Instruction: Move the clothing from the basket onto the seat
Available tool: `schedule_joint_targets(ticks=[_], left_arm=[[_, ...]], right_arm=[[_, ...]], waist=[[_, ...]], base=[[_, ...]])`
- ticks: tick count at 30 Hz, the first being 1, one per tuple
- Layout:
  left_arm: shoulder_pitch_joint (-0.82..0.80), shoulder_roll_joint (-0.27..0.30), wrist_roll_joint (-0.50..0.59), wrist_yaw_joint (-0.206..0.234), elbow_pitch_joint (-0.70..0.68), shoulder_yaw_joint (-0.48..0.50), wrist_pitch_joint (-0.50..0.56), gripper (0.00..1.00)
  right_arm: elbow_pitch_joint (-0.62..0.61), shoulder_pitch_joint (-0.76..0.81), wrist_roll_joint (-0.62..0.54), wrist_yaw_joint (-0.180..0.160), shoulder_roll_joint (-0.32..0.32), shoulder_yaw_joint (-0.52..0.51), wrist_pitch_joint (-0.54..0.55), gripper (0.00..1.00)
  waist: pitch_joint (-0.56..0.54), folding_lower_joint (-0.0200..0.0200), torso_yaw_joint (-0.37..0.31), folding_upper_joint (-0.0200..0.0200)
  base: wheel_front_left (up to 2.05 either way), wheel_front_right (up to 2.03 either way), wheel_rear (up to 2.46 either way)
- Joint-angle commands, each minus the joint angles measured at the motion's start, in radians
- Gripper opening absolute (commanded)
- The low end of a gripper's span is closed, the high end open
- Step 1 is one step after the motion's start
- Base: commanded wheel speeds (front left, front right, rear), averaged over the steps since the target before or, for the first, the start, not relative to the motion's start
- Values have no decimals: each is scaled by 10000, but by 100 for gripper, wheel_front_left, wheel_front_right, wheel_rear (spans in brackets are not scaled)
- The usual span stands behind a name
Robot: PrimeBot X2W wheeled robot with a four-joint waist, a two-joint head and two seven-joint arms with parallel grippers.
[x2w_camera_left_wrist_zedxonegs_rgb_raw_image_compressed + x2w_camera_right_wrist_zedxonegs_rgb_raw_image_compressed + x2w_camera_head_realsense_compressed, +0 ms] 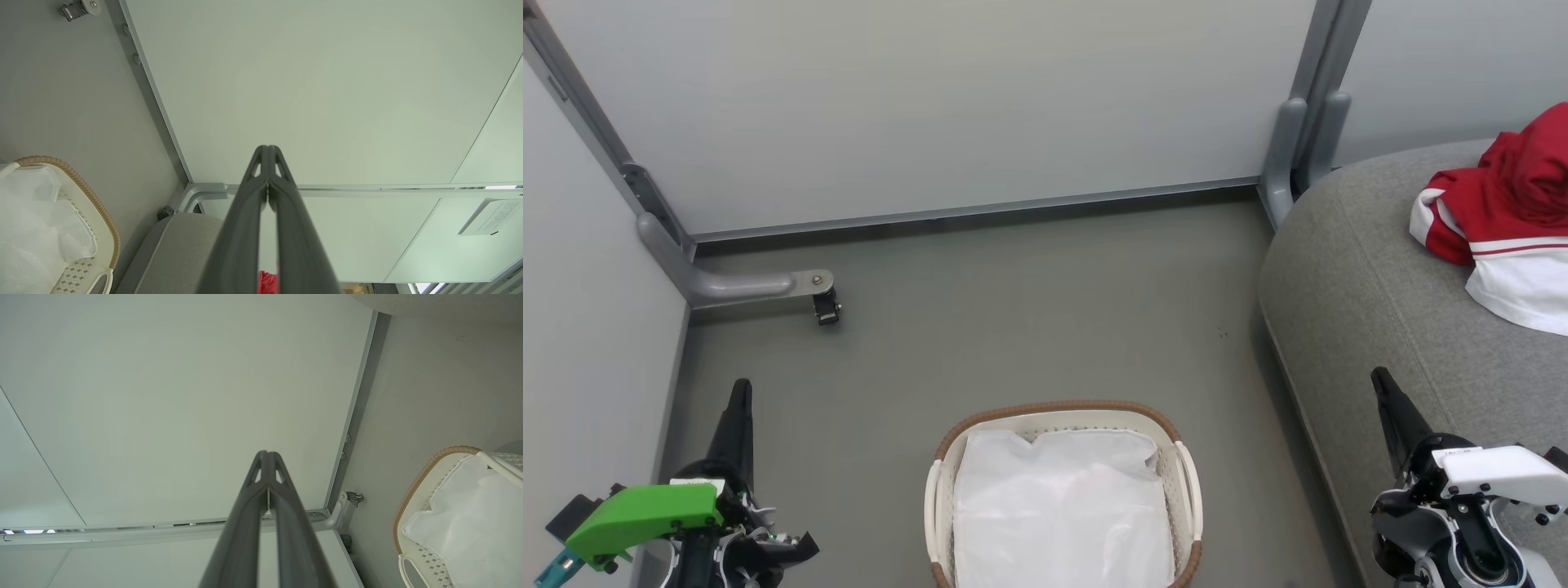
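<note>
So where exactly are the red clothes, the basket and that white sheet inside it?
Red clothing (pixel 1515 188), head view, on its red upper folds.
Basket (pixel 1054 405), head view, on its brown woven far rim.
White sheet (pixel 1062 506), head view, on its flat middle.
</note>
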Motion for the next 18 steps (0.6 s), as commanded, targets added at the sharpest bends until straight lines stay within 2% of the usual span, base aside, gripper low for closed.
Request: schedule_joint_targets(ticks=[1,18], left_arm=[[-94,4,-45,-59,-20,14,35,0],[-93,4,-45,-57,-21,12,33,0]], right_arm=[[-31,-76,-11,-3,-31,-28,52,0],[-30,-78,-28,-3,-15,-46,57,0]], waist=[[0,0,1,-1],[0,0,1,-1]], base=[[0,0,0],[0,0,0]])
